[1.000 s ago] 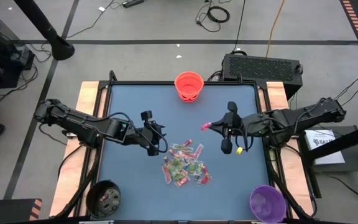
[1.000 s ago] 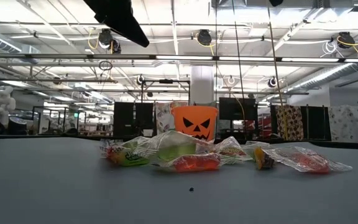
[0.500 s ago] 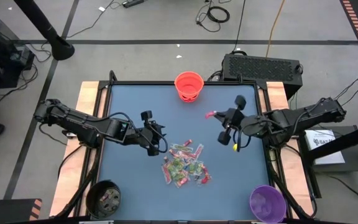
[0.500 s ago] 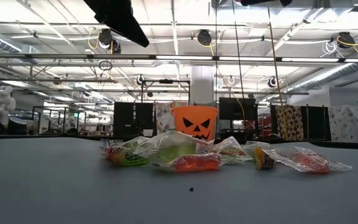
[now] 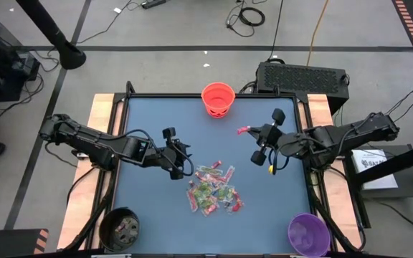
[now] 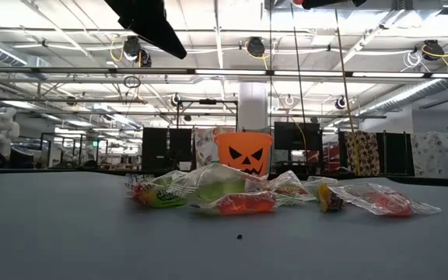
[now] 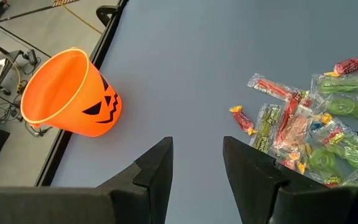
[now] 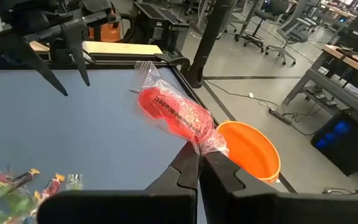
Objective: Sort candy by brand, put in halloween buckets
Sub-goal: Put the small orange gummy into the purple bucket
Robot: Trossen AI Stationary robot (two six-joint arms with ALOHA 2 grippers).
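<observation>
A heap of small wrapped sweets (image 5: 214, 190) in red, green and pink lies in the middle of the blue table, seen level in the low view as the candy pile (image 6: 232, 190). The orange bucket (image 5: 218, 99) stands at the far edge, the black bucket (image 5: 119, 227) at the near left corner, the purple bucket (image 5: 308, 233) at the near right. My right gripper (image 5: 249, 132) is shut on one red sweet (image 5: 243, 131) above the table, right of and nearer than the orange bucket (image 8: 250, 149). My left gripper (image 5: 183, 163) hovers open just left of the heap. My right gripper pinches the red sweet (image 8: 173, 112) between its two fingers by the clear wrapper end (image 8: 199, 144). The fingers (image 8: 219, 171) reach roughly level from the table's right. The sweet sticks out beyond the fingertips, lifted clear of the table.
The black bucket holds some sweets. Wooden strips run along the table's left and right edges. A black box (image 5: 301, 75) sits behind the far right corner. Bare blue surface lies between the heap and the orange bucket (image 7: 73, 93).
My right gripper, still shut on the red sweet, moved toward the far edge and the orange bucket and turned slightly, mostly in the first half second. The heap and my left gripper stayed where they were.
</observation>
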